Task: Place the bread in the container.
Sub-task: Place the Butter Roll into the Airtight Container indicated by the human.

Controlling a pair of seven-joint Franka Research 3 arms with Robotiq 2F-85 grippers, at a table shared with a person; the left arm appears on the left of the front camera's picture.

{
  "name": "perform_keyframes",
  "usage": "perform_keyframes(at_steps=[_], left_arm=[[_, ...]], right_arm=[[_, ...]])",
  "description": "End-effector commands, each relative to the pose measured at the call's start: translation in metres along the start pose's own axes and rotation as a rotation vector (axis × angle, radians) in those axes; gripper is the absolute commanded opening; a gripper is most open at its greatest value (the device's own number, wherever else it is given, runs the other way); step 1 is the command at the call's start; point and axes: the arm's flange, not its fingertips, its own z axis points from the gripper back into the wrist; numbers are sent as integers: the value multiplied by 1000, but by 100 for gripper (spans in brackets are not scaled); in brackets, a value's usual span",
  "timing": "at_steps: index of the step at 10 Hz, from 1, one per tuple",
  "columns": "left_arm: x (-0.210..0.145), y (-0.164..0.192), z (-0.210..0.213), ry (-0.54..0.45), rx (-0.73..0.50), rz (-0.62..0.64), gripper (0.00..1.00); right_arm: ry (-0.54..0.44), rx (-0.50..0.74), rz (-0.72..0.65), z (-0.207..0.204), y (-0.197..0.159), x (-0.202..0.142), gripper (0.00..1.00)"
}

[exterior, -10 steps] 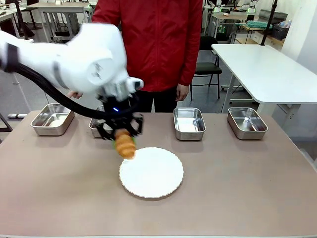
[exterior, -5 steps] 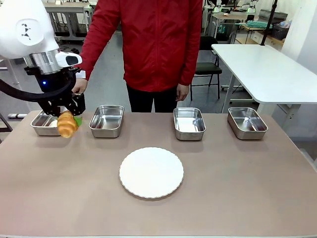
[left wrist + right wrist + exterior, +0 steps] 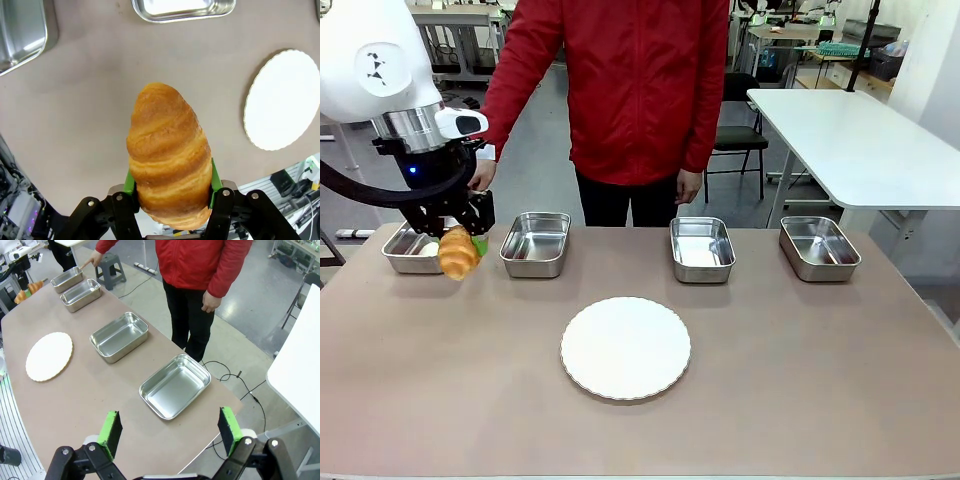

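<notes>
Bread is up in the air right now, pinched between the green pads of the left gripper; from the wrist camera you can see the jaws clamped on its lower half with the rest poking out over the bare table; so we're mid-carry, not at the drop yet.

From the front, the croissant hangs at the near right corner of the far-left container, more over its rim than over the middle; the person's hand is pointing down at that end of the row, so I'd guess that tray is the target, though the second tray is right beside it.

Right gripper is parked off to the side, jaws spread wide, nothing in them.

Next move, I reckon: nudge further over the tray so the bread is centred, come down low, then let go; release from where it is now and it could tip off the rim onto the table. White plate sits bare in the middle.
</notes>
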Motion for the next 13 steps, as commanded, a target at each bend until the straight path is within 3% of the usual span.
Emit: perform_keyframes(at_steps=[1, 3, 5, 6, 7, 8, 9, 13], left_arm=[[13, 33, 15, -60, 21, 7, 59], [46, 103, 30, -10, 92, -37, 59], [76, 167, 35, -12, 74, -217, 59], [88, 182, 33, -16, 51, -260, 59], [99, 194, 30, -32, -20, -279, 59], [103, 191, 29, 17, -85, -245, 59], [86, 199, 24, -35, 64, -234, 59], [122, 191, -4, -34, 4, -285, 59]], right_arm=[[-11, 3, 6, 1, 0, 1, 100], [-11, 3, 6, 1, 0, 1, 100], [-11, 3, 6, 1, 0, 1, 100], [-11, 3, 6, 1, 0, 1, 100], [-11, 3, 6, 1, 0, 1, 100], [-11, 3, 6, 1, 0, 1, 100], [-11, 3, 6, 1, 0, 1, 100], [-11, 3, 6, 1, 0, 1, 100]])
